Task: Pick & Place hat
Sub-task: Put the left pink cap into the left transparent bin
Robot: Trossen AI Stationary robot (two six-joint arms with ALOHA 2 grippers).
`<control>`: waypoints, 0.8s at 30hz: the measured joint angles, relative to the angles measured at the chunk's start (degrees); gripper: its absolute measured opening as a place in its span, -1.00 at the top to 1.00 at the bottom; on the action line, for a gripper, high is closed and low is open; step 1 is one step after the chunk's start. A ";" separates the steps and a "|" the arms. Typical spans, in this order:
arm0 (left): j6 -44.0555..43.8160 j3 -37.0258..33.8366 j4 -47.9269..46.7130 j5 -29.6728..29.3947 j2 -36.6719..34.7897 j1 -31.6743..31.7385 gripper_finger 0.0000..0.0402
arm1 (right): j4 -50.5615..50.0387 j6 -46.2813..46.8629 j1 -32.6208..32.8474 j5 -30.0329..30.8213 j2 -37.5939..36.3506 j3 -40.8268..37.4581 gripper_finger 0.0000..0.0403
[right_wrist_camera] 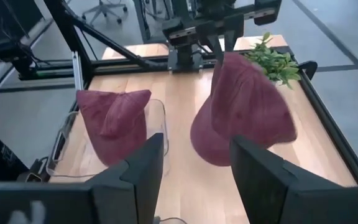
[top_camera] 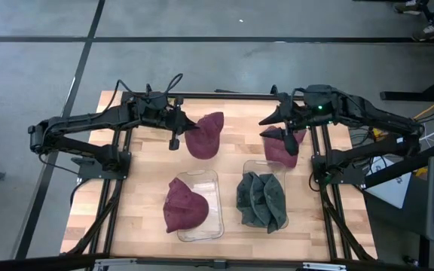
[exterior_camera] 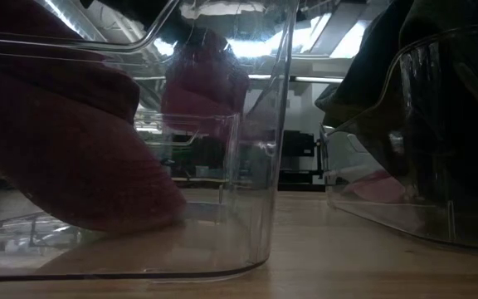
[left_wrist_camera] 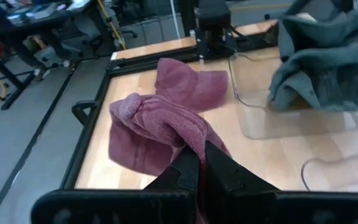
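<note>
Maroon hat (top_camera: 206,135) pinched shut in left gripper (top_camera: 183,132), hanging above table (top_camera: 149,169).
Right gripper (top_camera: 288,139) part open beside another maroon hat (top_camera: 279,148); third in clear bin (top_camera: 211,197).

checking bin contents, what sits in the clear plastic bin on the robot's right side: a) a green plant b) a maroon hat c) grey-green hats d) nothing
c: in the high view the right clear plastic bin holds bunched grey-green hats.

The right tool (top_camera: 291,143) hides part of a maroon hat (top_camera: 279,147).
</note>
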 joint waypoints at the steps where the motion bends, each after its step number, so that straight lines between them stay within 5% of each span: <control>1: -0.73 0.14 0.06 -0.35 -0.31 -0.09 0.98 | 0.44 0.38 0.00 -0.01 -0.70 -0.73 0.10; 12: -7.16 0.25 -0.93 -8.25 -5.83 -3.89 0.98 | -0.07 -1.62 0.09 -0.48 -2.13 -1.95 0.10; 24: -22.38 0.32 -2.17 -29.32 -8.21 -17.35 0.98 | -0.60 -6.90 0.07 -0.48 -2.11 -1.95 0.10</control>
